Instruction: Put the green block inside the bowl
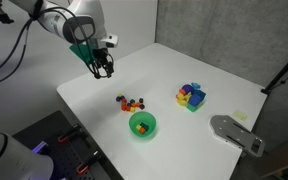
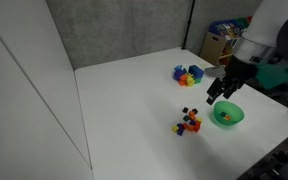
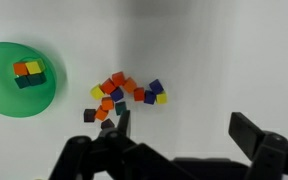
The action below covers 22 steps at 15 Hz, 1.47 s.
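The table [image 3: 224, 60] has a smooth, matt white top. At nine o'clock in the wrist view, the bowl [image 3: 2, 92] looks like smooth, faintly glossy plastic. The gripper [image 3: 179, 135] is matt black.

Worktop [image 1: 184, 65] middle: loose cluster of small blocks [image 1: 131, 102], low obstacle. Bowl [image 1: 152, 120] just beside cluster, toward one edge, with narrow gap between. Block pile [image 1: 191, 96] well apart from cluster, with wide lane between. Grey device [image 1: 236, 133] blocks one corner. Broad bare strip along wall-side edges. Gripper [image 1: 103, 68] hangs above bare surface, jaws spread, touching nothing.
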Each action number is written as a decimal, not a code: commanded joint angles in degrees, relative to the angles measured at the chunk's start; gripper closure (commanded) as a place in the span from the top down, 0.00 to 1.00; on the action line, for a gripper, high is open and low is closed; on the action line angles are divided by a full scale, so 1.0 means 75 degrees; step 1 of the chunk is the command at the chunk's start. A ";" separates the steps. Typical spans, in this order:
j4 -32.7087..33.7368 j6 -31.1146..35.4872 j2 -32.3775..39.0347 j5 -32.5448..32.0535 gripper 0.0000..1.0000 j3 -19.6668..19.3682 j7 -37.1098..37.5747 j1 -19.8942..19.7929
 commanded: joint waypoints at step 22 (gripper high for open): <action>0.2869 0.1192 0.5363 -0.0351 1.00 -0.0247 -0.0080 0.0572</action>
